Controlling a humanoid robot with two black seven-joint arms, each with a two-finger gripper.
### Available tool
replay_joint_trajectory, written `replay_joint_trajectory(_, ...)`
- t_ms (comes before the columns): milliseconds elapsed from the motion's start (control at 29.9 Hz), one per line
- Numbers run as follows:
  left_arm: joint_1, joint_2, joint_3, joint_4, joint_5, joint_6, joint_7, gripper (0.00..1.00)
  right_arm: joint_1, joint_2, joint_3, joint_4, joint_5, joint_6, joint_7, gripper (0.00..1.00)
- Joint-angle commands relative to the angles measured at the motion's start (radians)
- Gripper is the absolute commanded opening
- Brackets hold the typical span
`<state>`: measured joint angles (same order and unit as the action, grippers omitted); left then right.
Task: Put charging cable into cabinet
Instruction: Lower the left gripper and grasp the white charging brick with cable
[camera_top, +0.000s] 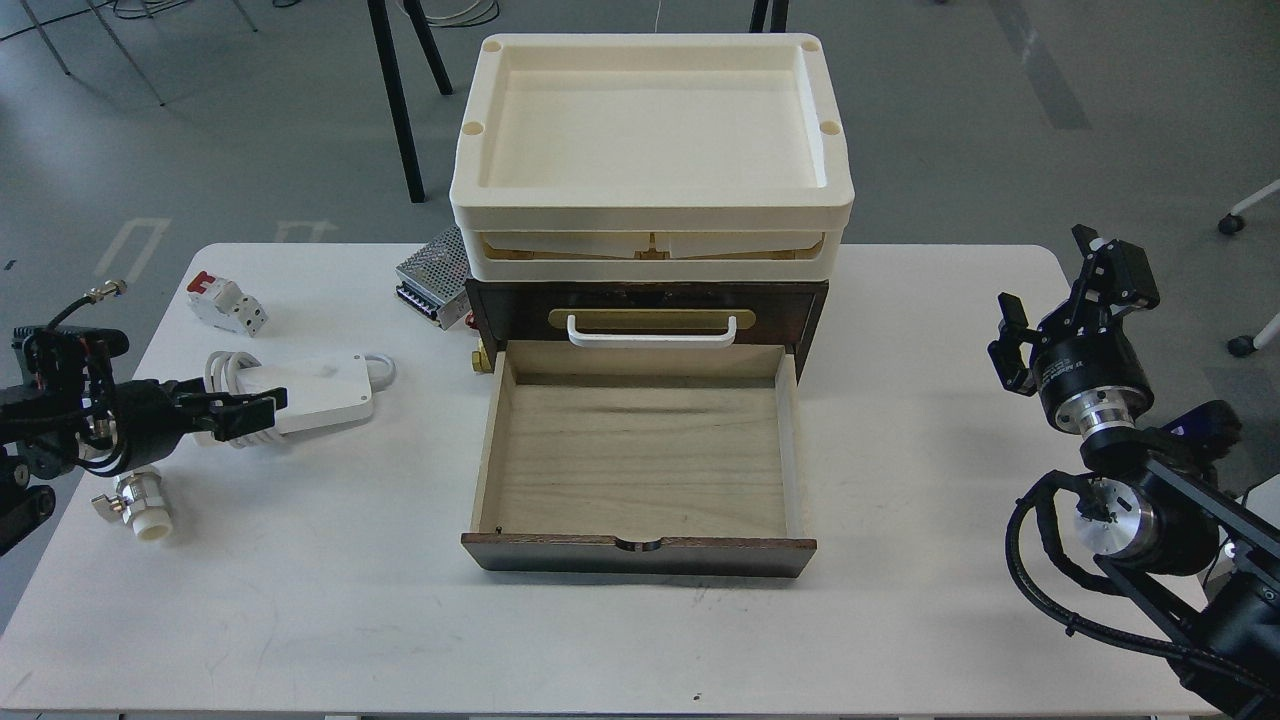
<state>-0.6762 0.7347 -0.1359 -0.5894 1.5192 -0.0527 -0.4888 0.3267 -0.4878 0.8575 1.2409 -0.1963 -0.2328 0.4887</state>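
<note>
The charging cable (318, 392), a flat white adapter with its cord coiled around the left end, lies on the white table left of the cabinet. The cabinet (500, 305) is dark brown with a cream tray (650, 205) on top. Its pale wood drawer (640, 470) is pulled out and empty. My left gripper (255, 413) reaches in from the left, low over the coiled end, with its fingers wide open and part of the cord hidden behind them. My right gripper (1045, 272) is open and empty at the table's right edge, far from the cable.
A white-and-red breaker (228, 303) lies behind the cable. A perforated metal box (432, 272) sits at the cabinet's back left. A metal valve fitting (142, 508) lies at the left edge, under my left arm. A small brass fitting (483, 356) touches the cabinet's left side.
</note>
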Motion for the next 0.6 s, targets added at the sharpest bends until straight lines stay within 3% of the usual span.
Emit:
replay_joint_trajectory(0, 0.009, -0.027, 0.001, 0.045, -0.040, 0.001, 0.000, 0.99, 0.000, 0.000, 0.000, 0.000, 0.000, 0.000, 0.000, 0.99)
replay_joint_trajectory(167, 0.014, -0.064, 0.001, 0.074, -0.073, 0.010, 0.000, 0.97, 0.000, 0.000, 0.000, 0.000, 0.000, 0.000, 0.000, 0.99)
replay_joint_trajectory(267, 0.039, -0.080, 0.002, 0.094, -0.085, 0.060, 0.000, 0.88, 0.000, 0.000, 0.000, 0.000, 0.000, 0.000, 0.000, 0.99)
replay_joint_trajectory(468, 0.064, -0.083, 0.004, 0.102, -0.080, 0.145, 0.000, 0.56, 0.000, 0.000, 0.000, 0.000, 0.000, 0.000, 0.000, 0.99)
replay_joint_trajectory(535, 0.072, -0.080, 0.007, 0.112, -0.074, 0.146, 0.000, 0.25, 0.000, 0.000, 0.000, 0.000, 0.000, 0.000, 0.000, 0.99)
replay_joint_trajectory(568, 0.079, -0.078, 0.009, 0.117, -0.073, 0.145, 0.000, 0.20, 0.000, 0.000, 0.000, 0.000, 0.000, 0.000, 0.000, 0.99)
